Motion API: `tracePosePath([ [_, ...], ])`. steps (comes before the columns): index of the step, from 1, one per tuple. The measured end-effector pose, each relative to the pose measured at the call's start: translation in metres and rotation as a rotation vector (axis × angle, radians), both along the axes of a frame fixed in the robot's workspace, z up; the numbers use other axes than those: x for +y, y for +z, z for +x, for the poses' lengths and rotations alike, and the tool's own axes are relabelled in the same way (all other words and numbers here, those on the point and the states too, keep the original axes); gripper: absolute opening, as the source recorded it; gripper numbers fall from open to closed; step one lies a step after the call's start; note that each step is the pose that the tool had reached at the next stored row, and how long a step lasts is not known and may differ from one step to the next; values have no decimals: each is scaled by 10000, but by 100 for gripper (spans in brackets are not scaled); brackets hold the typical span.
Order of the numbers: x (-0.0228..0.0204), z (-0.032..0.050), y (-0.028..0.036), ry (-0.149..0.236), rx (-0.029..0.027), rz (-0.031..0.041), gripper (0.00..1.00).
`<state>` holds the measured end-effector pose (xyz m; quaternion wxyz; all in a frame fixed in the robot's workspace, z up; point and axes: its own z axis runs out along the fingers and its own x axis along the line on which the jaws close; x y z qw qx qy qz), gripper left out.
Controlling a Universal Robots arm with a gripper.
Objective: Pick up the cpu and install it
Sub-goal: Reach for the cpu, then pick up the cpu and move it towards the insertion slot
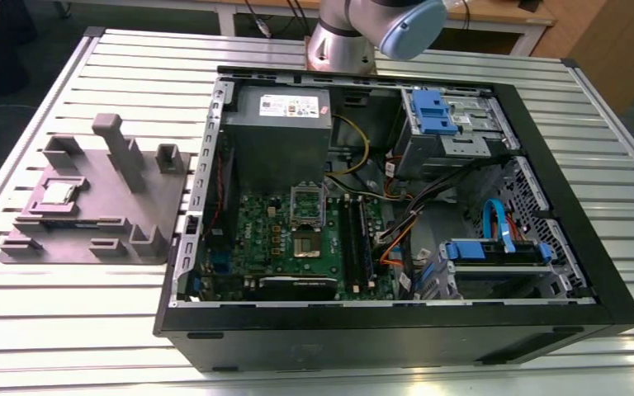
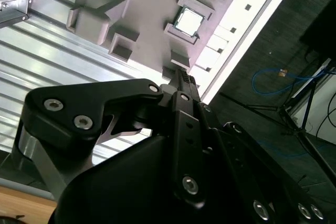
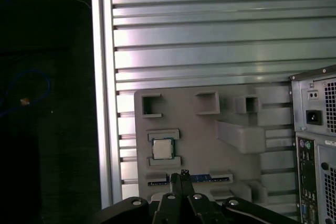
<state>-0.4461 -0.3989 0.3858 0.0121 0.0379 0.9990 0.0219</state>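
Note:
The cpu (image 3: 163, 149), a small square chip with a shiny metal top, lies flat in a recess of the grey holder block (image 3: 210, 140) on the slatted table. It also shows in the exterior view as the cpu (image 1: 59, 194) on the block (image 1: 96, 206), and in the second wrist view as the cpu (image 2: 188, 21). My gripper (image 3: 182, 174) hangs well above the block, near the chip but apart from it. Its black fingers meet at the tips, with nothing between them; the gripper (image 2: 183, 79) looks the same in the second wrist view. In the open computer case the motherboard's socket (image 1: 308, 245) stands uncovered, its silver frame (image 1: 308, 200) flipped up.
The black computer case (image 1: 405, 330) lies open on the aluminium table (image 1: 75, 330), at the exterior view's right of the block. Inside are a grey power supply (image 1: 278, 107), blue drive cages (image 1: 428, 111), memory slots (image 1: 358, 239) and loose cables (image 1: 405, 206). The arm's base (image 1: 339, 45) stands behind the case.

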Motion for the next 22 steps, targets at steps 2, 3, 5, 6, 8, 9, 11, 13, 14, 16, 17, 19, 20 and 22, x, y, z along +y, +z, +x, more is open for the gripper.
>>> tracePosePath([
  [2, 0, -4, 0, 1, 1, 1, 10],
  [3, 0, -5, 0, 1, 0, 1, 10],
  [5, 0, -7, 0, 0, 0, 1, 10],
  [6, 0, -7, 0, 0, 0, 1, 10],
  [8, 0, -8, 0, 0, 0, 0, 10],
  [9, 0, -8, 0, 1, 0, 1, 10],
  [11, 0, -17, 0, 0, 0, 1, 10],
  [13, 0, -25, 0, 0, 0, 1, 10],
  [14, 0, -25, 0, 0, 0, 0, 10],
  [16, 0, -26, -1, 0, 0, 1, 10],
  [17, 0, -26, 0, 0, 0, 1, 10],
  [19, 0, -27, 0, 0, 0, 1, 10],
  [20, 0, -28, 0, 0, 0, 1, 10],
  [22, 0, -28, 0, 0, 0, 1, 10],
])
